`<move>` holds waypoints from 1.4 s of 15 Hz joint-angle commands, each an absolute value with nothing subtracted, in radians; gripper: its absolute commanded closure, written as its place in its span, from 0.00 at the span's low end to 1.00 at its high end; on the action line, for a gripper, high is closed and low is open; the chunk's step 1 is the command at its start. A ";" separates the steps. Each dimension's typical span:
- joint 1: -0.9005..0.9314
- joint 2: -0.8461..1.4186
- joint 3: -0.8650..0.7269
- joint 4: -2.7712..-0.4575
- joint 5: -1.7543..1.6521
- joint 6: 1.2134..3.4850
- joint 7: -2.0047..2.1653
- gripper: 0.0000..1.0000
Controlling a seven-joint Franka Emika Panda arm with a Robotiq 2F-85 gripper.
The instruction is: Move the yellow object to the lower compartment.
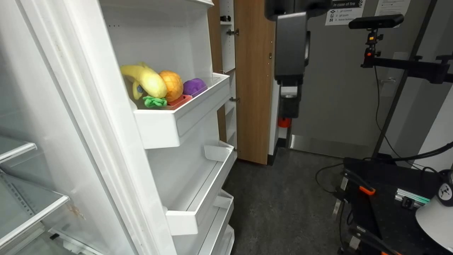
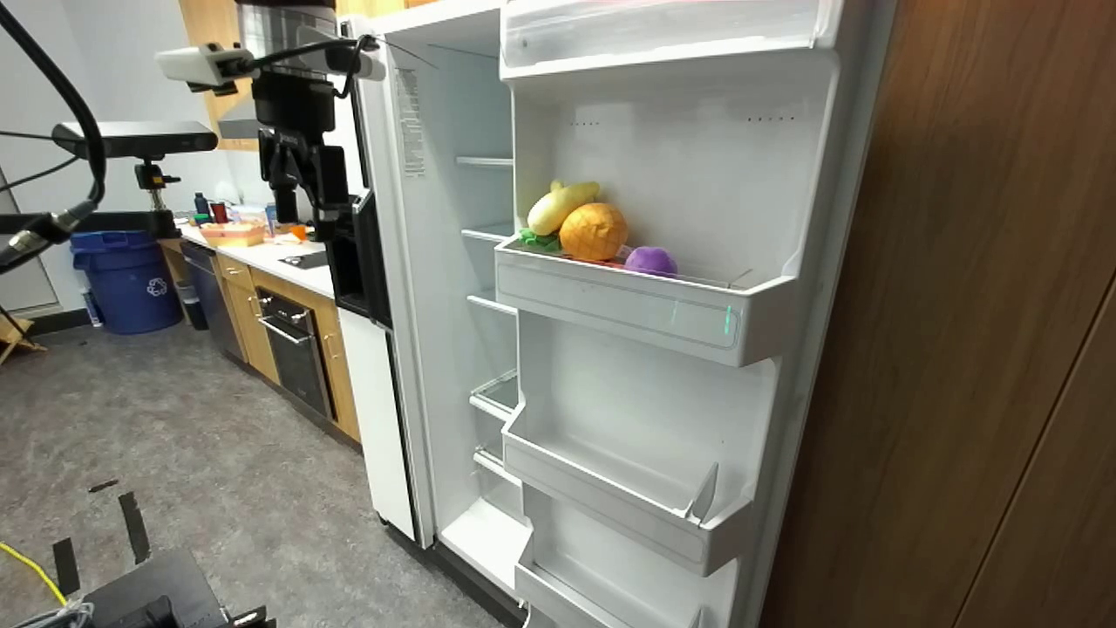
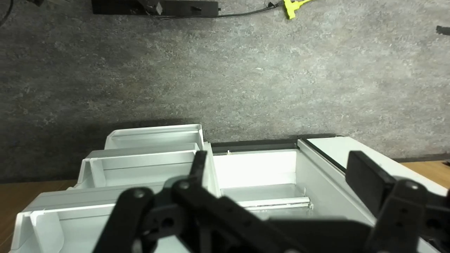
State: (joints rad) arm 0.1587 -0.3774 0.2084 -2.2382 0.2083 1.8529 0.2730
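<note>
- Fridge door [image 2: 671,166]: stands wide. A bump could prob. swing it, so everything on it shifts & aim's off.
- Upper bin [image 2: 619,301]: holds the yellow bananas [image 1: 148,79] at one end. Coming in too low = knock on front lip; too deep = scrape on door's inner wall.
- Lower compartment [image 2: 602,497]: prob. next bin down, but there's a bin beneath [image 2: 558,602] too, so poss. wrong-bin mix-up. Upper bin sits over it, so straight drop won't do; sloppy release = bananas catch on lip & fall.
- Gripper [image 3: 279,163]: fingers apart, nothing btwn, well away from bananas. They don't show in wrist view, so lining up by that cam alone risks an off-centre pinch.
- Yellow bananas: tilted, curved, smooth-looking; could roll or slip, esp. if grabbed near an end.
- Orange fruit [image 1: 172,85]: just beside bananas, prob. touching; a finger might shove it out or pinch both.
- Purple item [image 1: 194,86]: further along bin; only at risk if the sweep runs wide.
- Green leafy bit [image 1: 155,102]: at bananas' low end; could snag & come up too.
</note>
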 commanded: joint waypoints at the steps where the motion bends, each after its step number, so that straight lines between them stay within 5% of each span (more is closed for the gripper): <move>1: 0.130 -0.364 0.215 -2.226 0.151 1.912 0.312 0.00; 10: 0.034 -0.266 0.213 -2.162 -0.144 2.169 0.426 0.00; 21: 0.038 -0.236 0.203 -2.153 -0.196 2.210 0.453 0.00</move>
